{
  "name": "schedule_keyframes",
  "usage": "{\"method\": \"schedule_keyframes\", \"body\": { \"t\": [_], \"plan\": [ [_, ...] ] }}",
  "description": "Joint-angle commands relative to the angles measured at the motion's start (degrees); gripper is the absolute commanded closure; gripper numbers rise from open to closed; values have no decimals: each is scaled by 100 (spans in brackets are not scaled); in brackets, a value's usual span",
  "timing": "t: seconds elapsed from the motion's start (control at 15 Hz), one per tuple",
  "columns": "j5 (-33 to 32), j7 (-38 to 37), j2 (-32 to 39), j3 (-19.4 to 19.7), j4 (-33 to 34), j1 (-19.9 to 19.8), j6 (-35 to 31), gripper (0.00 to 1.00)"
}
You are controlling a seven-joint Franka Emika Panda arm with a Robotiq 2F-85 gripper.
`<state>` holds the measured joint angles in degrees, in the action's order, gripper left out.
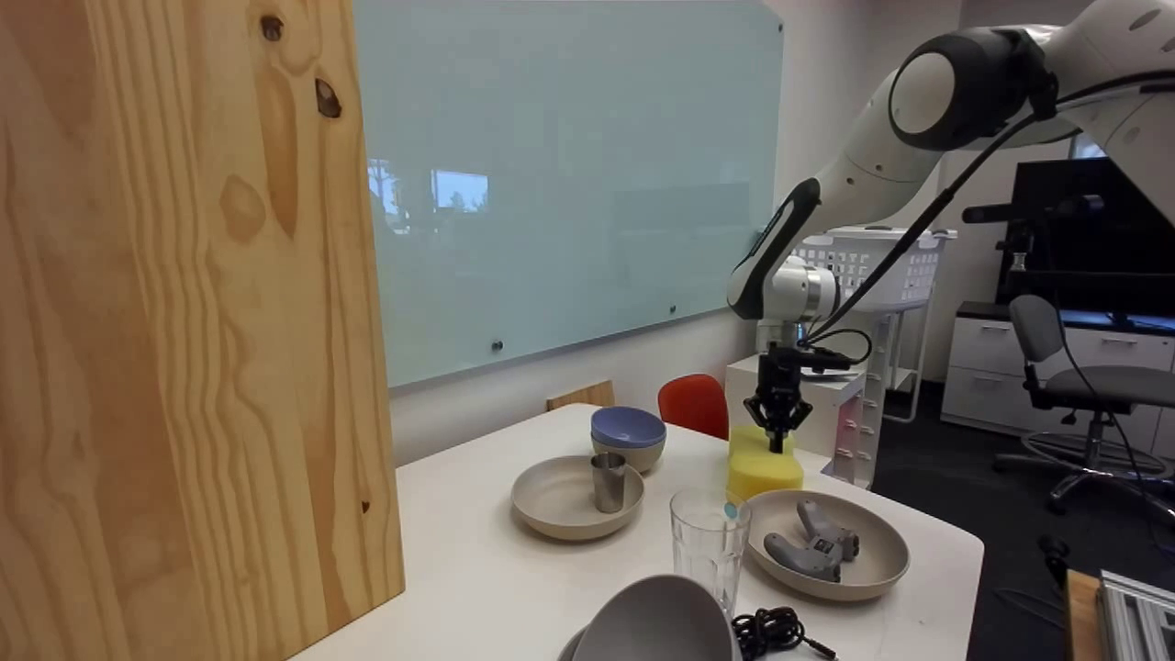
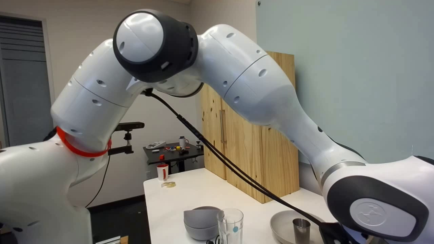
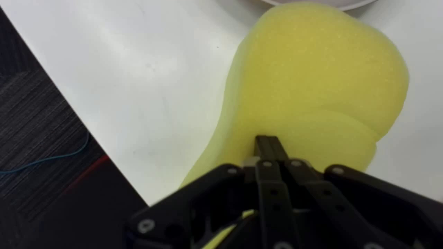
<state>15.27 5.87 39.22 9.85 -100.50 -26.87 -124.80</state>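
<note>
The edge closest to me belongs to the table (image 3: 145, 103): in the wrist view it slants down the left side, and past it lie dark floor (image 3: 31, 117) and a blue cord (image 3: 59, 158). Between that edge and the sponge (image 3: 318, 69) I have a strip of white surface, broad toward the top of the view, narrow lower down. Beyond the edge, in an exterior view, stand a red chair (image 1: 693, 404) and white drawers (image 1: 799, 386).

My room is tighter ahead. A dish (image 1: 881, 590) sits just beside the sponge's rounded end; whether they touch I cannot tell. It holds a grey controller (image 1: 817, 551), and a glass (image 1: 707, 560) stands near it, with grey bowls (image 1: 656, 624) and a black cable (image 1: 771, 632) close by. Farther off, a second dish (image 1: 551, 509) holds a steel cup (image 1: 609, 482), near a blue bowl (image 1: 629, 425).

My two fingers (image 3: 262, 147) are closed on each other, tip beside tip, pointing down. The sponge lies on the table directly under them; the tips seem to touch its top, toward its left side in the wrist view. Its creased bulk reaches ahead of them; the rest runs back beneath my gripper (image 3: 267, 136).
</note>
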Motion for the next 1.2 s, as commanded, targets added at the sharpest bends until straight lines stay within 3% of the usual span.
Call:
{"method": "schedule_keyframes", "body": {
  "t": [0.0, 0.6, 0.67, 0.73, 1.13],
  "plan": [
    [37, 115, -199, 46, -321, -13, -214, 100],
    [69, 211, -232, -119, -237, 88, -213, 100],
    [126, 177, -194, -157, -153, 55, 37, 94],
    [122, 253, -191, -190, -138, 48, 124, 73],
    [74, -105, -402, -260, 408, 277, 954, 32]
  ]
}}
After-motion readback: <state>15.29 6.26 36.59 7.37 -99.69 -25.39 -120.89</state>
